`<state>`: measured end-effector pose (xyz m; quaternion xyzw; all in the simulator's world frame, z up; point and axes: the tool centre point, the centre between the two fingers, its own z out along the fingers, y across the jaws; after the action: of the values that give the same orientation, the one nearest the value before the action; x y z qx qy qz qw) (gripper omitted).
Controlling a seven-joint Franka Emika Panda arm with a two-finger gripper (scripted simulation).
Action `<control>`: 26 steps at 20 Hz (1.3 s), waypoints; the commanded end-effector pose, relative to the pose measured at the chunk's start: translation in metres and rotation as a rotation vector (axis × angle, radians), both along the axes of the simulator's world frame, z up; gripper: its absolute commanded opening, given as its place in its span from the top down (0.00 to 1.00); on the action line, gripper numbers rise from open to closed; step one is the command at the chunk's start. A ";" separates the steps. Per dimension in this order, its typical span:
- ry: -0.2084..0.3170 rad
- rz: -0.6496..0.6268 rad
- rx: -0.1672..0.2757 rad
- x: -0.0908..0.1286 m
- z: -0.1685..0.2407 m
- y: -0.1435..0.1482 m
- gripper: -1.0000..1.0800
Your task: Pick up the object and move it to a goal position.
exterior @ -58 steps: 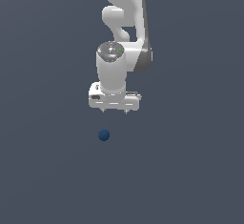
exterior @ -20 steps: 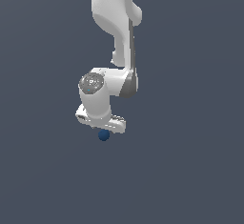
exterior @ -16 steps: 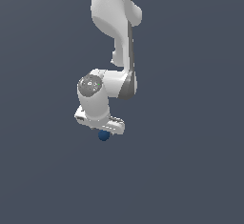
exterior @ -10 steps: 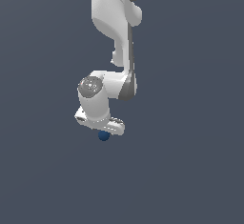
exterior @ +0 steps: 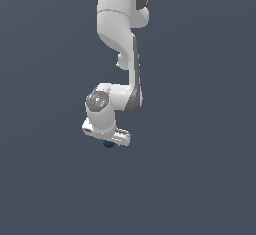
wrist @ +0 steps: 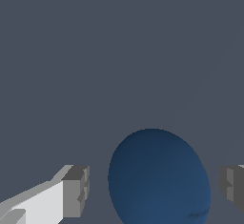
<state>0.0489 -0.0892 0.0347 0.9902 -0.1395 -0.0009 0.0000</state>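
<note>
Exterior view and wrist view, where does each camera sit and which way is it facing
Exterior view: off the arm, looking at the white arm and pincer over the blue ball; most of the arm shows.
Wrist view: on the wrist, looking past the fingertips at the ball on grey ground; only the fingers show, gaps either side.
Shared: the ball and the pincer.

Even, soft simulated light fills both views; the ball (wrist: 159, 178) shades darker toward one edge, and everything renders sharp, without glare.
</note>
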 end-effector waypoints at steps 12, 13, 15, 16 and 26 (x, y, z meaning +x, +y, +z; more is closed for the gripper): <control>-0.002 0.000 0.000 0.002 -0.004 0.000 1.00; -0.002 0.000 0.000 0.002 -0.004 0.000 1.00; -0.001 0.000 0.000 0.001 -0.003 0.000 1.00; -0.001 0.000 0.000 0.001 -0.003 0.000 1.00; -0.001 0.000 0.000 -0.004 0.036 -0.001 1.00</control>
<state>0.0453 -0.0898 0.0606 0.9902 -0.1395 -0.0014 0.0000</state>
